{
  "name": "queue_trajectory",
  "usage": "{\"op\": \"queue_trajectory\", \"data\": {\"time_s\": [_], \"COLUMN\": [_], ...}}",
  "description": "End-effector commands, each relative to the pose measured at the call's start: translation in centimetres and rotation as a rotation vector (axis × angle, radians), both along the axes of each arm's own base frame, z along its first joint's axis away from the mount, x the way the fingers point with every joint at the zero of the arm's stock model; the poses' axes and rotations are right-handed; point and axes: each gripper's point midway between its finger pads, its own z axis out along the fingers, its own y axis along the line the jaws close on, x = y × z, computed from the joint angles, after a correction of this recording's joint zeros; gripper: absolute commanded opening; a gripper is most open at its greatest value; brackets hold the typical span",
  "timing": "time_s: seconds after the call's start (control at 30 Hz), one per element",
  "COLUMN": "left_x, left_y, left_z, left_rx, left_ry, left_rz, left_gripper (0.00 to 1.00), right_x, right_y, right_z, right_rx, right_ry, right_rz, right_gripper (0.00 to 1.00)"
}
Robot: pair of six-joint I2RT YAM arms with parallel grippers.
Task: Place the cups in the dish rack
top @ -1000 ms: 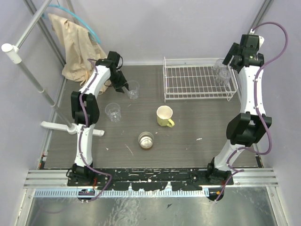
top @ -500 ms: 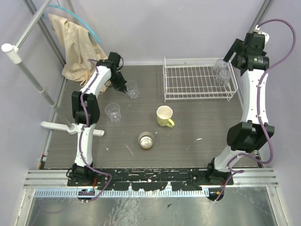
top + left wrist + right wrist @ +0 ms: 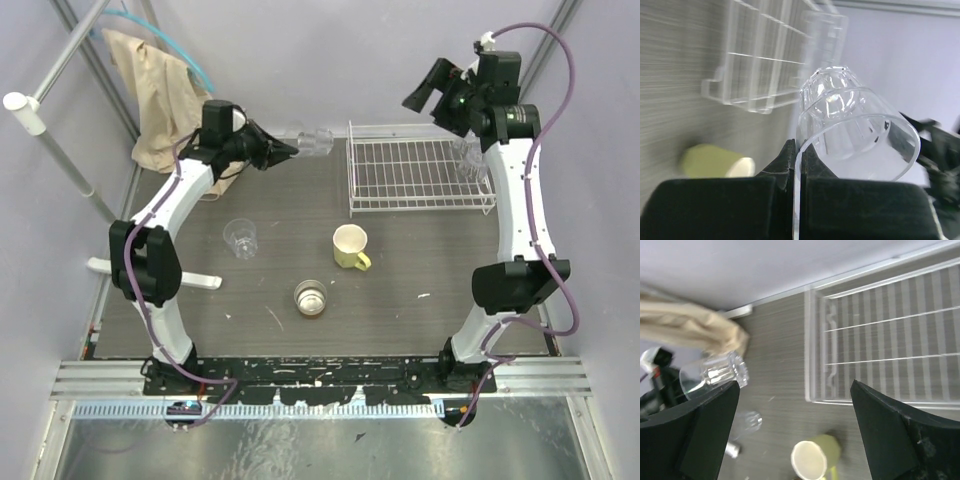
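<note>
My left gripper (image 3: pixel 278 150) is shut on the rim of a clear faceted tumbler (image 3: pixel 312 142) and holds it tilted on its side in the air, left of the white wire dish rack (image 3: pixel 400 175). In the left wrist view the fingers (image 3: pixel 790 155) pinch the tumbler's (image 3: pixel 855 135) wall, with the rack (image 3: pixel 770 55) beyond. Two tumblers (image 3: pixel 470 157) stand in the rack's right end. One tumbler (image 3: pixel 240 237), the yellow mug (image 3: pixel 350 246) and the metallic cup (image 3: pixel 311 297) stand on the table. My right gripper (image 3: pixel 428 95) is open and empty, high above the rack's back edge.
A beige cloth (image 3: pixel 155 95) hangs on a metal frame at the back left. A white pole stand (image 3: pixel 100 266) lies at the left edge. The right wrist view shows the rack (image 3: pixel 890 335), mug (image 3: pixel 815 457) and held tumbler (image 3: pixel 715 372).
My left gripper lifted the tumbler off the table and swung it up and right toward the rack. My right arm rose from the rack's right end and turned left.
</note>
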Motion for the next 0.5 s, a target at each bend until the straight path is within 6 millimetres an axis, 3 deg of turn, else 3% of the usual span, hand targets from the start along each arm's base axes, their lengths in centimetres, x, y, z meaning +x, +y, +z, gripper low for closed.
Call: {"op": "queue_trajectory", "data": {"time_s": [0.0, 0.1, 0.3, 0.47], "left_x": [-1.2, -1.7, -2.8, -3.5], "left_y": [-2.8, -3.1, -3.2, -4.3], "left_z": [9.8, 12.5, 15.8, 16.0], "left_rx": [-0.396, -0.496, -0.606, -0.626], "left_ry": [-0.126, -0.163, -0.199, -0.163], "left_rz": [-0.122, -0.15, -0.196, -0.219], "left_gripper": [0.0, 0.0, 0.0, 0.0], "right_x": [-0.6, -0.9, -2.0, -3.1], "right_y": [5.8, 8.6, 11.3, 13.2], "right_z": [2.7, 3.2, 4.3, 5.5], "right_rx": [0.251, 0.383, 0.634, 0.854], "right_ry": [-0.001, 0.008, 0.035, 0.003], "right_rz": [0.258, 0.357, 0.434, 0.511], "right_gripper": [1.0, 1.0, 1.0, 1.0]}}
